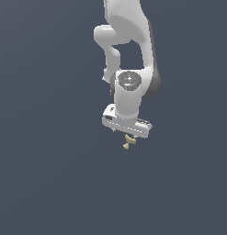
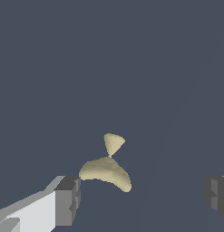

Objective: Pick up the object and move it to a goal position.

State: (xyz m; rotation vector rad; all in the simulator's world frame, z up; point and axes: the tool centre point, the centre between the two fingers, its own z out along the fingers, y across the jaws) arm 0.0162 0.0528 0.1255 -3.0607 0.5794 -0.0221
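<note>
The object (image 2: 106, 170) is a tiny pale yellow-tan piece, pinched in the middle, with a broad curved lobe and a small cone-shaped lobe. In the wrist view it lies between my gripper's (image 2: 143, 197) two grey fingertips (image 2: 68, 199), nearer one of them, and the other fingertip stands far off. The jaws are wide apart and the gripper is open. In the exterior view the object (image 1: 127, 142) shows just below the white hand of my gripper (image 1: 128, 137), whose fingers are mostly hidden by the hand.
The ground is a plain dark blue-grey surface (image 1: 50, 183) all around, with no other objects or edges in view. The white arm (image 1: 128, 50) rises above the hand.
</note>
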